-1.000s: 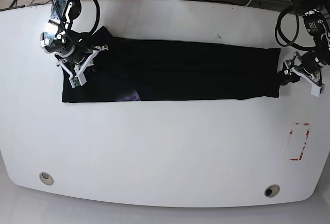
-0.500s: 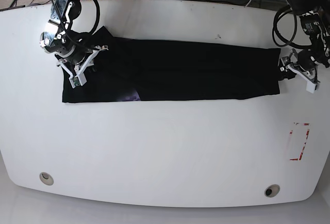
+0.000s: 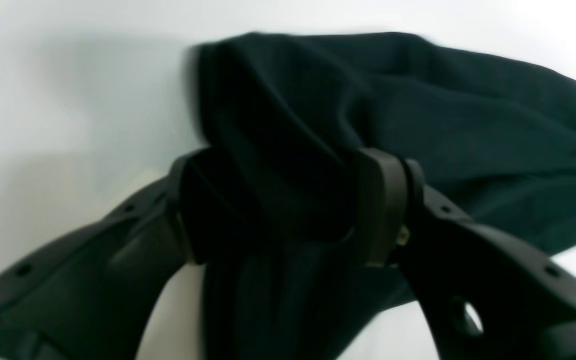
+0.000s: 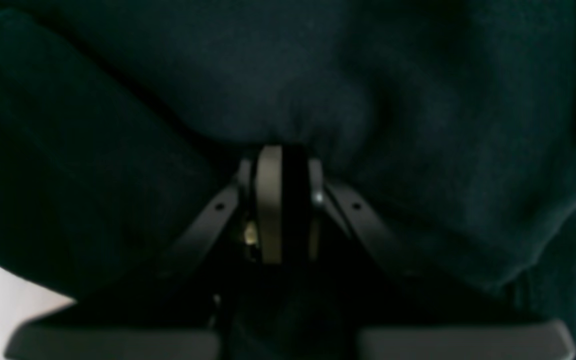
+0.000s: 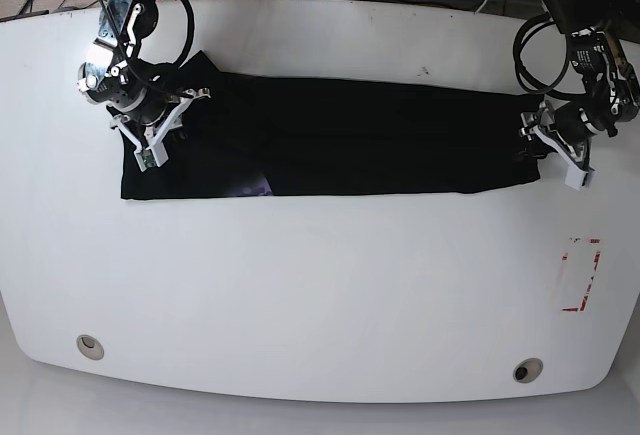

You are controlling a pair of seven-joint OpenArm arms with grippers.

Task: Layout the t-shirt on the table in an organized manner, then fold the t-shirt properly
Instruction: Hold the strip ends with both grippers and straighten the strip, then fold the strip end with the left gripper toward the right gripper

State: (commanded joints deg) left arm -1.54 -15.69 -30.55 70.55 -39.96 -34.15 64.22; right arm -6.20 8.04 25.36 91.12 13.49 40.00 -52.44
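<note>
Left claw (image 5: 545, 143) moved onto t-shirt (image 5: 340, 135) edge, open astride fabric; right claw (image 5: 160, 125) pinching shirt.

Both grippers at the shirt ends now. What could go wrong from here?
1. The left gripper straddles a bunched end of the t-shirt with its jaws apart; closing could catch only some layers, or a thick wad.
2. The right gripper pinches a small tuck of fabric; a hard pull might slip it free.
3. The shirt lies as a long folded strip on the table; lifting the ends unevenly could undo those folds.
</note>
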